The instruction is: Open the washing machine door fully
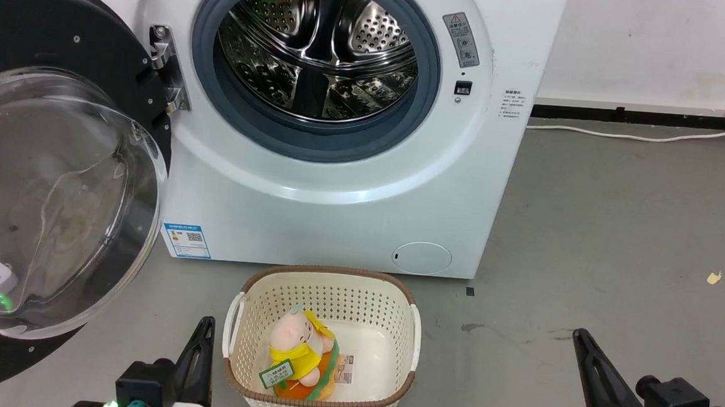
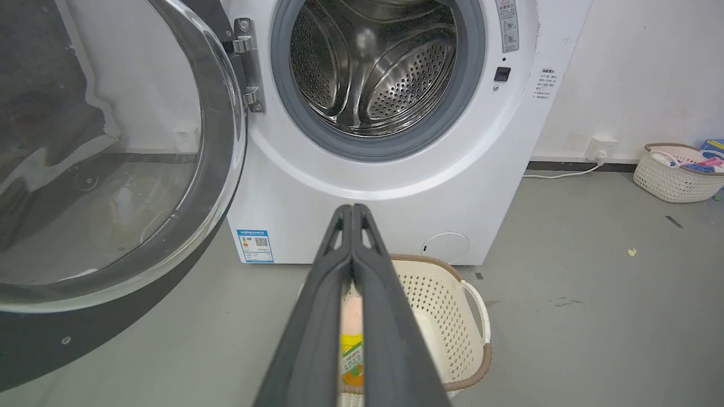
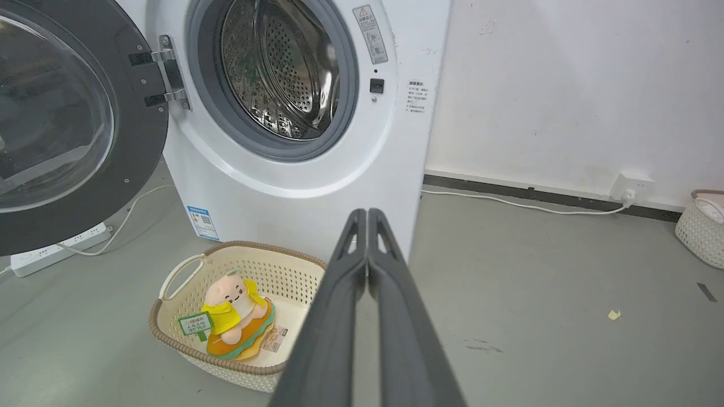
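- Left end effector (image 2: 352, 209) has its two dark fingers pressed together with nothing between them. It is low in front of the washing machine (image 1: 336, 214) and apart from the door.
- Right end effector (image 3: 366, 212) is also closed on nothing, over the grey floor (image 1: 618, 244) to the right of the basket.
- The washing machine door (image 1: 55, 178) stands swung wide out to the robot's left on its metal hinge (image 1: 168, 69), with the glass bowl bulging towards the robot.
- The grey rubber ring (image 1: 316, 141) and the steel drum (image 1: 315, 43) are uncovered.
- A cream basket (image 1: 326, 277) sits on the floor just in front of the machine and holds a plush toy (image 1: 300, 351).
- A white power strip (image 3: 56, 251) lies on the floor under the open door.
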### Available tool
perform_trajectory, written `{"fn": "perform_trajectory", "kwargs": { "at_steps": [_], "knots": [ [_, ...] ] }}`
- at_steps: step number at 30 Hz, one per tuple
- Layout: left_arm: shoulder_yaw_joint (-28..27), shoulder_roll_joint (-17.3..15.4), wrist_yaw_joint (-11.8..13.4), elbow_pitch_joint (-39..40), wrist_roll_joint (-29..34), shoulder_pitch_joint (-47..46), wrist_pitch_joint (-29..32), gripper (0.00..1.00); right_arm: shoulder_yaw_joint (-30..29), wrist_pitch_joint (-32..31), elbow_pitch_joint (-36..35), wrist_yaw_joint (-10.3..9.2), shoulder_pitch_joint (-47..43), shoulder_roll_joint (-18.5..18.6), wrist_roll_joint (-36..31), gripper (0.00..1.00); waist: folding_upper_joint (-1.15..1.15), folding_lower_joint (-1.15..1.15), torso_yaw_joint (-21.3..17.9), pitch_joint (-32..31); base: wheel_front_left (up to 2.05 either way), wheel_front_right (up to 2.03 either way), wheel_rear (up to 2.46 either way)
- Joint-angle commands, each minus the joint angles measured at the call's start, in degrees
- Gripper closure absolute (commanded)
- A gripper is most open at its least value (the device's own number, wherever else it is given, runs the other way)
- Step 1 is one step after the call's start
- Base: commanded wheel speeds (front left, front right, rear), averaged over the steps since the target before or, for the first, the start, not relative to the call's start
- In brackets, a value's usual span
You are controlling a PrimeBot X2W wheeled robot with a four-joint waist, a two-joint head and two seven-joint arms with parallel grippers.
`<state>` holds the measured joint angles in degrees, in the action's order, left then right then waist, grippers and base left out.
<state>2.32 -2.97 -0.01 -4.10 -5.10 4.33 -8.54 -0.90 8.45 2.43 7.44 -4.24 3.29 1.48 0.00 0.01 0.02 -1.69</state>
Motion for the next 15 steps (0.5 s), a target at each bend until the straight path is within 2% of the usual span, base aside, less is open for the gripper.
{"fn": "perform_trajectory", "kwargs": {
  "at_steps": [1,15],
  "knots": [
    [-0.34,-0.01,0.00,0.42,0.62,-1.19,0.53,1.00,0.12,-0.40,-0.51,0.02,0.70,-0.19,-0.34,1.00,0.00,0.00,0.00,0.04,0.00,0.00,0.00],
    [-0.83,0.01,0.00,1.34,1.73,-1.97,2.52,1.00,0.31,-2.40,-0.99,0.03,1.58,-0.24,-0.63,1.00,0.00,0.00,0.00,0.45,0.00,0.00,0.00]
  ]
}}
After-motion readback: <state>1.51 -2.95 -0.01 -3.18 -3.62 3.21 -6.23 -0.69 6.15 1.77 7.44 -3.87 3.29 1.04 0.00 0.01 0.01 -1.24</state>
